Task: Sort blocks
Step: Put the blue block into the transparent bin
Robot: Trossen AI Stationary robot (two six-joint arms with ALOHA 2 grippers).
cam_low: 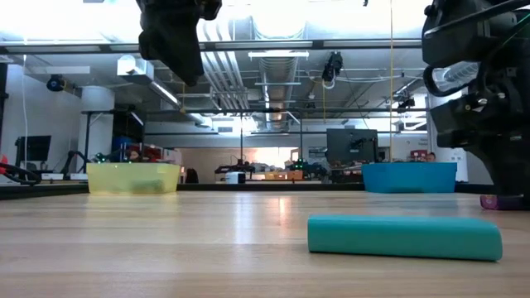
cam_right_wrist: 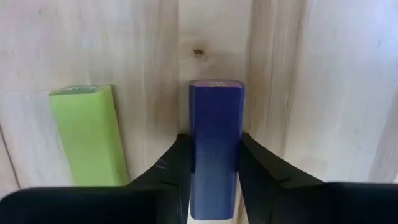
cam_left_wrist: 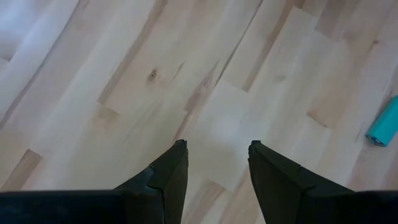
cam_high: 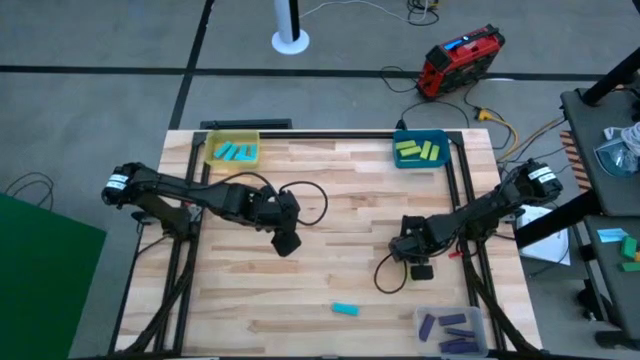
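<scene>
Gripping purple block [cam_right_wrist: 215, 149], right fingers [cam_right_wrist: 177, 163] | left fingers [cam_left_wrist: 169, 171] released | purple block's lower end visible

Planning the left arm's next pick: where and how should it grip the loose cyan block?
The cyan block lies flat, alone on the table. Come straight down and pinch its two long sides at mid-length; they look narrow enough for the open left gripper.

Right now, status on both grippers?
Right gripper shut on purple block, green block beside. Left gripper open, empty. Cyan block loose.
</scene>
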